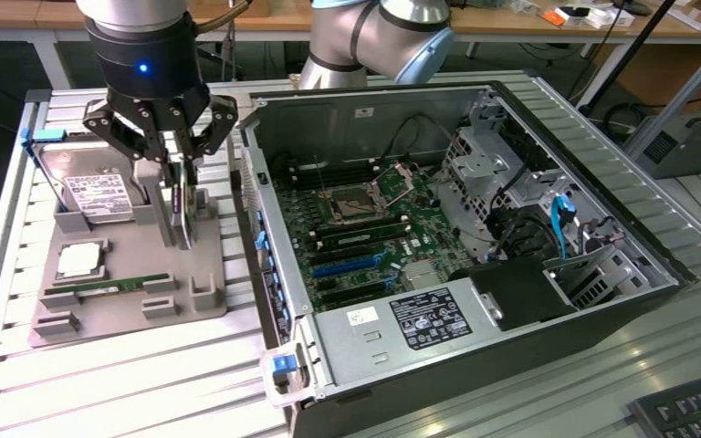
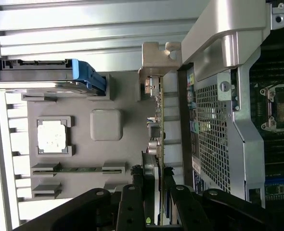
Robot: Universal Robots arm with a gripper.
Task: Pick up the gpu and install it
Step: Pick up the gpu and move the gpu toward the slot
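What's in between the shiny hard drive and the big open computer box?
The thin dark gpu card with a grey metal edge, standing on edge in the grey plastic tray. The exterior view shows it.

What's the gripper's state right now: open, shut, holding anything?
Gripper: closed on the gpu, which stands edge-on at the tray.

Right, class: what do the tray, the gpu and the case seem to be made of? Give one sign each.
The tray: probably plastic, matte grey, moulded blocks. The gpu: dark circuit board with a shiny metal bracket, by its gleam. The case: likely sheet metal, bare grey, folded edges and perforated panel.
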